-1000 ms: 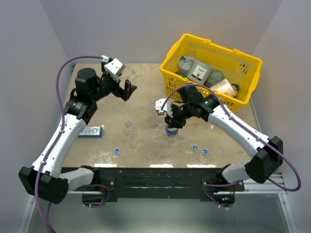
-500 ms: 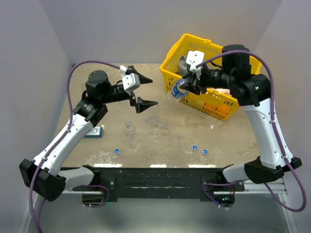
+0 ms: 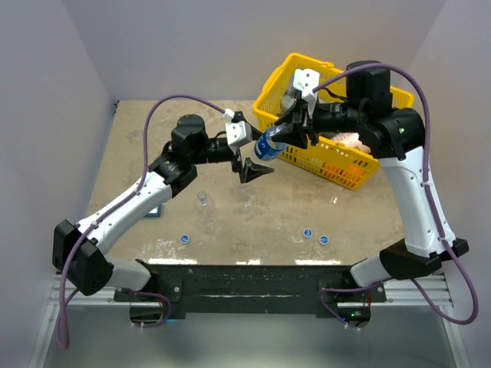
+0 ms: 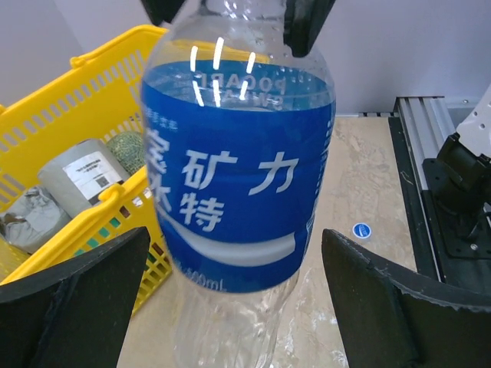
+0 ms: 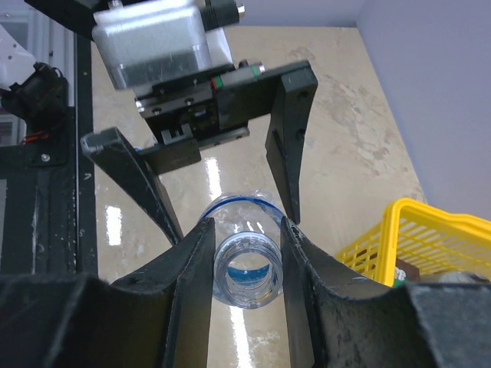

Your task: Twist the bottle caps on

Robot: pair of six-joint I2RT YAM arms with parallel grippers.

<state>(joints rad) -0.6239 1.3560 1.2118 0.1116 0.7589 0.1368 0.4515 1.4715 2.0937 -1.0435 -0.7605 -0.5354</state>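
My right gripper (image 3: 288,136) is shut on the neck of the blue-labelled bottle (image 3: 268,142) and holds it tilted in the air beside the basket. In the right wrist view the open, capless bottle mouth (image 5: 245,272) sits between my fingers (image 5: 192,276). My left gripper (image 3: 257,167) is open, its fingers (image 4: 73,303) standing apart on either side of the bottle's lower body (image 4: 238,169) without touching it. Two unlabelled bottles (image 3: 202,199) (image 3: 245,199) stand on the table. Three blue caps (image 3: 185,238) (image 3: 307,232) (image 3: 324,240) lie near the front edge; one cap (image 4: 362,230) shows in the left wrist view.
A yellow basket (image 3: 270,123) with grey cans and jars stands at the back right, close behind the held bottle; it also shows in the left wrist view (image 4: 46,130). A blue-and-white packet (image 3: 155,209) lies at the left, mostly under the left arm.
The right gripper lifted the labelled bottle off the table up beside the basket. The left arm swung right until its open fingers stand either side of the bottle's body.
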